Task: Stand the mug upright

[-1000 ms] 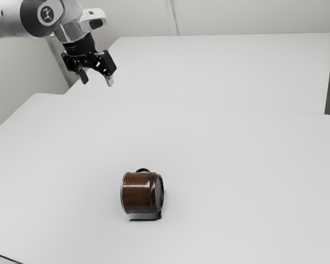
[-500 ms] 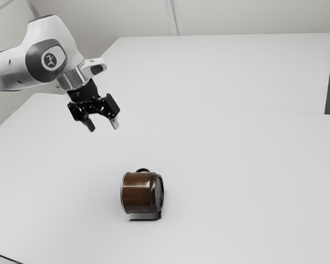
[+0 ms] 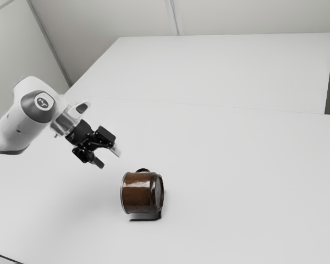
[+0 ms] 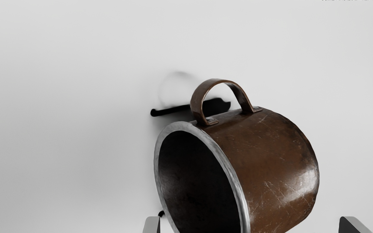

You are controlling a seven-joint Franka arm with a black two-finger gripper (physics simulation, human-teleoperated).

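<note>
1. Brown, worn metal mug (image 3: 138,192): on its side, lower centre of exterior view, just left of middle. Mouth to exterior view's left, round base (image 3: 159,191) to its right. Not upright; hasn't moved over the last second.
2. Mug's curved brown strap handle (image 4: 197,98): sticks out from the mug's side, no contact on it.
3. Black two-finger gripper (image 3: 109,158): came down from upper left of frame, now tilted, near mug on its mouth side. Jaws open, holding nothing. Means: approach under way, righting not begun; next probably a grip near the mouth, then a turn base-down. Risk: closing off-centre could roll it.
4. White-and-grey arm (image 3: 25,124): left edge of frame, dropped lower along with the hand.
5. Plain white desk (image 3: 236,192): under mug, runs across the frame.
6. View difference: wrist view looks into dark hollow interior (image 4: 196,184) past pale metal rim (image 4: 231,173), handle arch clear, mug ahead between the spread fingertips. Exterior view gives the base and the gap left between jaws and mug.
</note>
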